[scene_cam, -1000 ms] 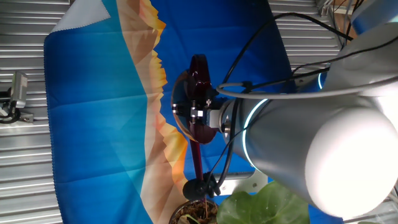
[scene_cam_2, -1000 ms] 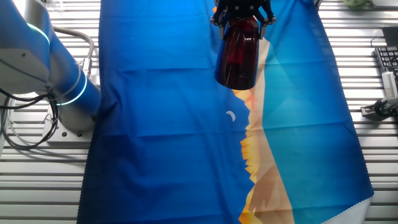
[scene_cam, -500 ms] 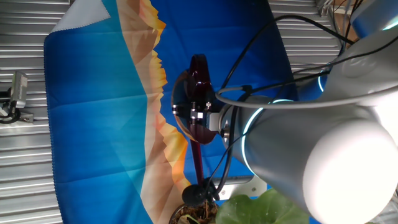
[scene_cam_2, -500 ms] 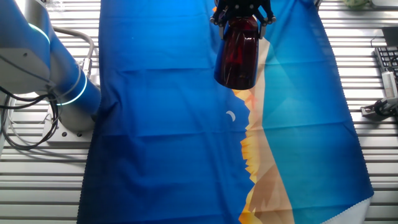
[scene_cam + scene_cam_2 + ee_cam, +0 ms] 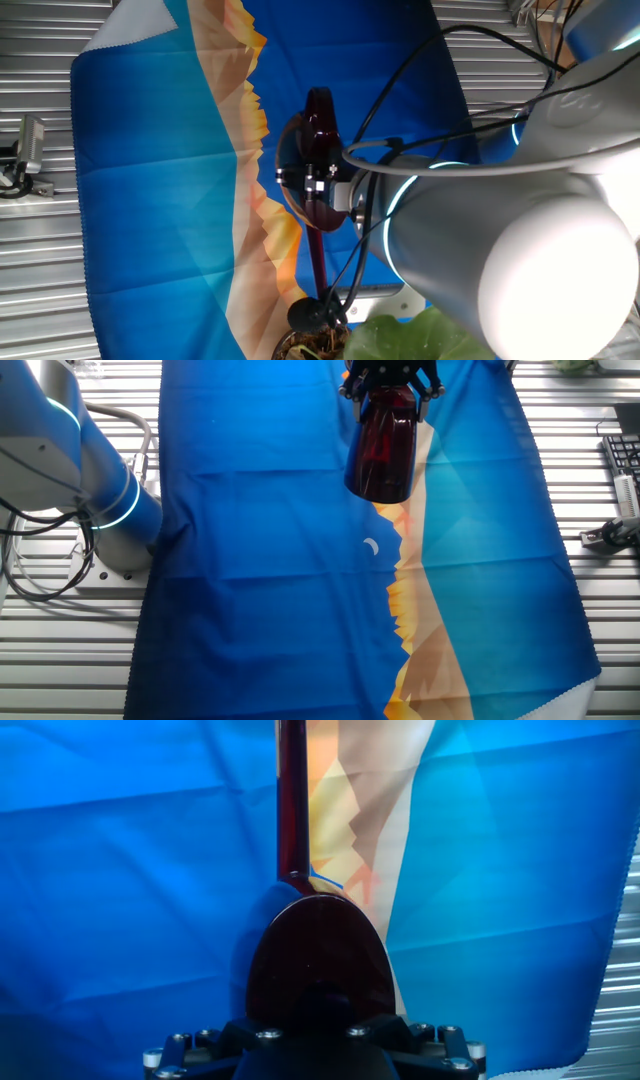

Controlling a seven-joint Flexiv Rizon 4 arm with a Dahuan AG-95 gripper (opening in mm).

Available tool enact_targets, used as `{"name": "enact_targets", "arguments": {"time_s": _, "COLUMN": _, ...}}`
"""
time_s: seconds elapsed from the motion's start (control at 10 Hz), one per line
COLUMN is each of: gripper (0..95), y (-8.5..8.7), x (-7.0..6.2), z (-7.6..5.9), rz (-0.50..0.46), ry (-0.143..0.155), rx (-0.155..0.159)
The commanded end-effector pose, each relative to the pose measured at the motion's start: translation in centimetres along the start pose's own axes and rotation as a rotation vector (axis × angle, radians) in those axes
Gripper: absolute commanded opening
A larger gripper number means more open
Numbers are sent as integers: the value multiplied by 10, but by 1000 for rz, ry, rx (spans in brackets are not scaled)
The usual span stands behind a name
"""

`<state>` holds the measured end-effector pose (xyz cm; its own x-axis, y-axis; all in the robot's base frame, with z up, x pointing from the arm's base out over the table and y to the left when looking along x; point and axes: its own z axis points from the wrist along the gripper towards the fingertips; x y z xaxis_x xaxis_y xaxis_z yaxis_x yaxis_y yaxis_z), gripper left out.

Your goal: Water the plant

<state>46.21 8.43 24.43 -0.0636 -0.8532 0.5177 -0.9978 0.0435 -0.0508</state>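
The gripper is clenched on the watering can; its long spout runs straight away from the fingers to the plant at the frame's bottom edge — rose over the soil; tilting looks next.

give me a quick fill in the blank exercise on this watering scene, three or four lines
1. The two-finger gripper is shut on the dark red translucent ____.
2. The can's long spout ends above the round pot of dark ____.
3. The large leaves of the potted plant are ____ in colour.
4. The table is covered by a mostly ____ cloth.

Missing words: watering can; soil; green; blue
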Motion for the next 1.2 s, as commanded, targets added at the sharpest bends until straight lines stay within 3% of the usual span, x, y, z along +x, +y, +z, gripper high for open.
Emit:
{"name": "enact_targets", "arguments": {"time_s": 0.1, "gripper": 0, "y": 0, "x": 0, "z": 0, "rz": 3, "ry": 3, "rx": -2}}
{"name": "enact_targets", "arguments": {"time_s": 1.2, "gripper": 0, "y": -1, "x": -3, "z": -5, "rz": -10, "ry": 61, "rx": -7}}
